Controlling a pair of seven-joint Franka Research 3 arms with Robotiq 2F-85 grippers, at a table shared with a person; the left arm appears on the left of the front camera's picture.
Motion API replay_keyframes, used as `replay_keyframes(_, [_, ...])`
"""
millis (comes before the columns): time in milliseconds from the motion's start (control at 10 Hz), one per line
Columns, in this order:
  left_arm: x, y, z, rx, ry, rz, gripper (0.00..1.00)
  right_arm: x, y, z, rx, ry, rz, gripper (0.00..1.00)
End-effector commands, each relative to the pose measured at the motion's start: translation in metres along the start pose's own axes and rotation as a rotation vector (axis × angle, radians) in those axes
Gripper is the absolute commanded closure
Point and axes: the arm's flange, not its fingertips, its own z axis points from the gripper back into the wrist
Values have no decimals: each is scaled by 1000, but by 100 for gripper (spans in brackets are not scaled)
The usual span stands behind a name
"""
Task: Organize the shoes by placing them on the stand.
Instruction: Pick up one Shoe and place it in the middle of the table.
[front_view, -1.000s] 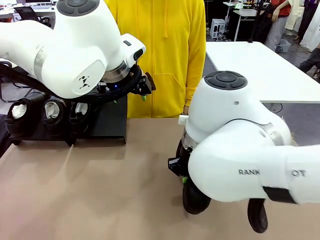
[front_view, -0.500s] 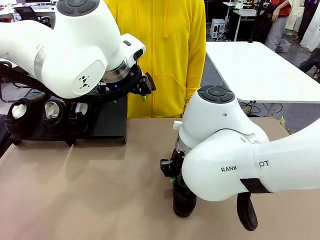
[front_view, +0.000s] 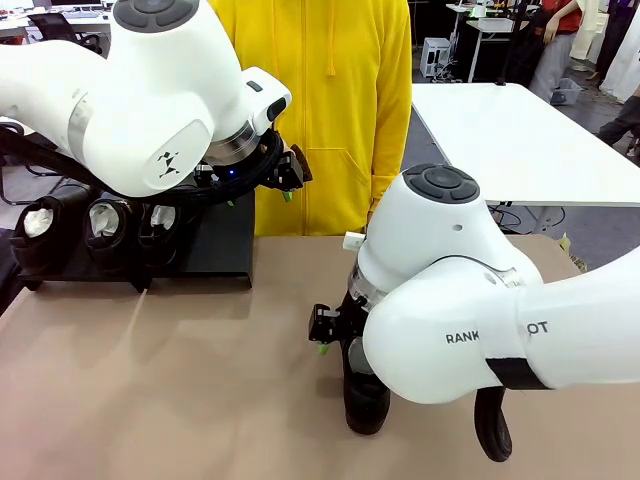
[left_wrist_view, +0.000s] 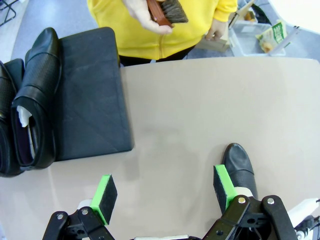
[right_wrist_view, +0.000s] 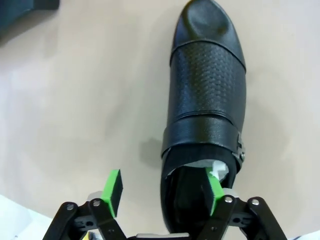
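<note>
Black shoe (right_wrist_view: 205, 107) ran toe toward 12 o'clock; right gripper (right_wrist_view: 164, 192) straddled its heel collar, jaws apart, nearer than the open left gripper (left_wrist_view: 164, 194).

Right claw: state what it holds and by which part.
Nothing. The right claw stands open, one pad inside the shoe opening, the other outside its rim, not clamped.

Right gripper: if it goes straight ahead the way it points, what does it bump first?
Probably the shoe: the right gripper is open, one pad inside the shoe's opening, the other over bare table.
</note>
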Motion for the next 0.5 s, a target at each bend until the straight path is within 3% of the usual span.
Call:
replay_keyframes(0, [0, -1, 1, 10, -16, -6, 0, -15, -18, 26, 96, -6, 32, 0])
replay_keyframes(100, [0, -1, 1, 10, -16, -6, 0, -25, -29, 44, 92, -9, 52, 0])
replay_keyframes(200, [0, -1, 1, 10, -16, -6, 0, -4, 0, 9, 32, -5, 6, 0])
replay_keyframes(400, [0, -1, 1, 10, -16, -6, 0, -4, 0, 9, 32, -5, 6, 0])
